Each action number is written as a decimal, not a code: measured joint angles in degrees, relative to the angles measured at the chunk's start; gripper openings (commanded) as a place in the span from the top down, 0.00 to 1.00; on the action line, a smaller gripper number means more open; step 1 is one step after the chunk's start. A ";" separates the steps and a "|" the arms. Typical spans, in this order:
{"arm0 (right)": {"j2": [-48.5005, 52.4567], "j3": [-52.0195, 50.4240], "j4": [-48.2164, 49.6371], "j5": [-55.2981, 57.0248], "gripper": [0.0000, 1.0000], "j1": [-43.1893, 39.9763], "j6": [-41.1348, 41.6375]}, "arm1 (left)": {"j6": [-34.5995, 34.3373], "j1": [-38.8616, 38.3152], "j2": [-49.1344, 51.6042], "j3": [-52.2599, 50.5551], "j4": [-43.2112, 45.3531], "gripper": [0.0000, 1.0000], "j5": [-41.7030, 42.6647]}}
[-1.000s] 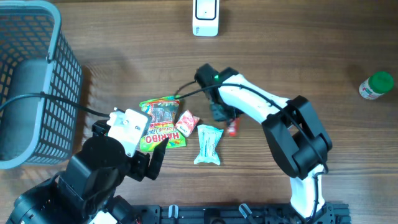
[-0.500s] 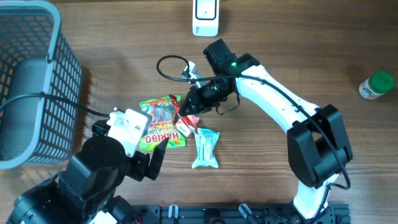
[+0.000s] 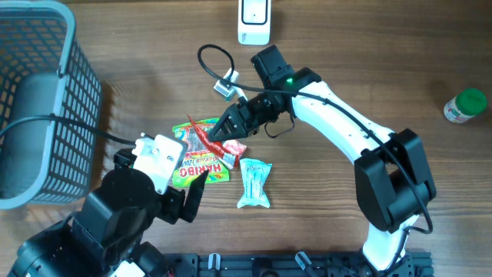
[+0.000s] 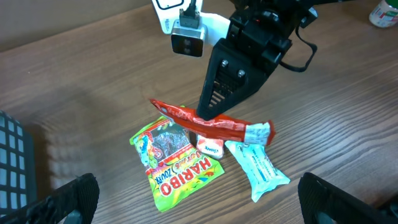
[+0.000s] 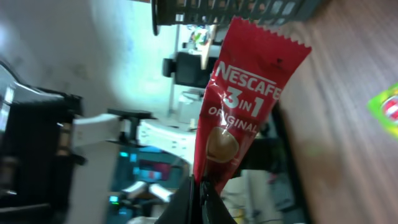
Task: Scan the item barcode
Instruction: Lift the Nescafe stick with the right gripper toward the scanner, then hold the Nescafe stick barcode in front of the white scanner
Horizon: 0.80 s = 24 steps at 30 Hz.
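sachet: a red nescafe 3 in 1 stick sachet is pinched in the right gripper, lying roughly level, printed face towards the right wrist camera
sachet place: it sits over the top edge of the haribo bag and the small packet, near the middle of the table; it looks lifted off them, though contact is hard to rule out
barcode: none can be made out on the sachet in any view
right gripper: right gripper reaches in nearly level from the far right, its jaws closed thin on the sachet, with the wrapper sticking out beyond the fingertips
right arm: white and black arm reaches in from the near edge, right of the middle, towards the centre
wrist camera: a small grey camera block on a looped black cable sits just behind the gripper
haribo bag: green haribo bag lies flat on the table, partly under the sachet
small packet: a white and red small packet lies just beside the bag's right edge
blue packet: a pale blue packet lies flat to the right of the small packet, touching or nearly touching it
left gripper: left gripper hangs near the pile on its near side, jaws spread wide and holding nothing, its dark fingers at the bottom corners of the left wrist view
scanner: white scanner stands at the far edge of the table, well apart from the sachet
basket: grey mesh basket stands at the far left
bottle: a green-capped bottle stands at the far right
table: brown wood-grain table
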 measured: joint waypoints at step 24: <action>0.00 -0.11 11.52 -0.31 0.96 -3.89 33.94 | 0.00 0.00 0.00 0.00 -0.02 0.00 0.00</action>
